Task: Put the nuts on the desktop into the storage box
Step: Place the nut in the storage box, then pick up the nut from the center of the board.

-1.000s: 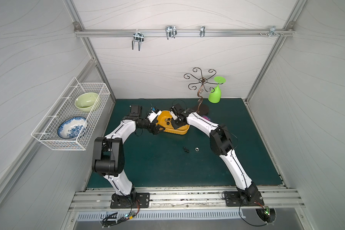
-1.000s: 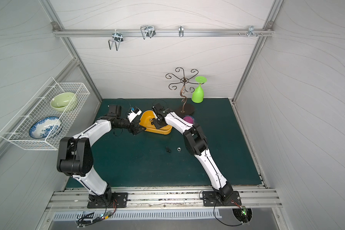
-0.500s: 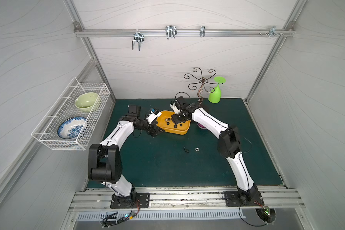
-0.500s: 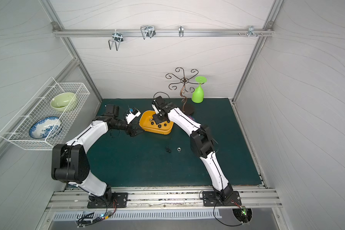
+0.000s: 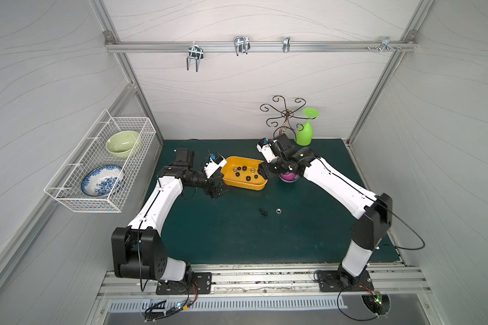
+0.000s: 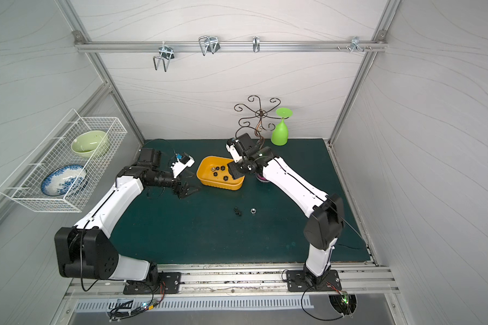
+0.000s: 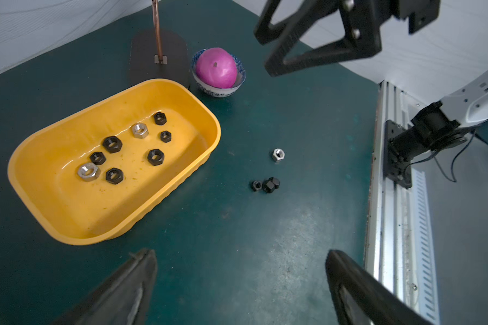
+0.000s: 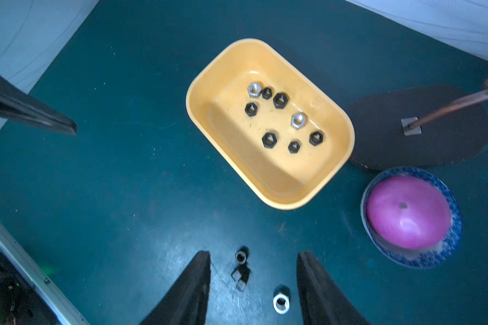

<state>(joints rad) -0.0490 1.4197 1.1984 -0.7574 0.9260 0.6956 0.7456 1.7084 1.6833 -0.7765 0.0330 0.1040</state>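
1. right claw [image 8: 253,254]: fingers parted to a middling gap, nothing between them. It hangs raised over the desktop [image 5: 237,239], at the end of the yellow box [image 5: 244,188] that faces the small bowl [image 7: 219,91].
2. left claw [image 7: 240,253]: fingers spread wide, empty, near the opposite end of the box.
3. loose nuts [image 7: 268,187]: on the desktop, apart from the box, on its side toward the base rail [image 7: 389,225]. From the right claw they lie rail-ward and below, and its wrist view frames them between its own fingers. That arm looks the nearer and better lined up. The left claw would have to cross sideways past the box corner.
4. lay of the group: a black clump and one silver nut [image 7: 278,155], near each other but not touching. In both top views the line through them runs roughly along the rail.
5. boxed nuts [image 7: 112,144]: eight on the box floor, six black and two silver.
6. view differences: the top views give the loose nuts as specks. The left wrist view resolves the clump into three black nuts touching, and shows the right claw clear of the surface. The right wrist view blurs the clump, so no count can be made there.
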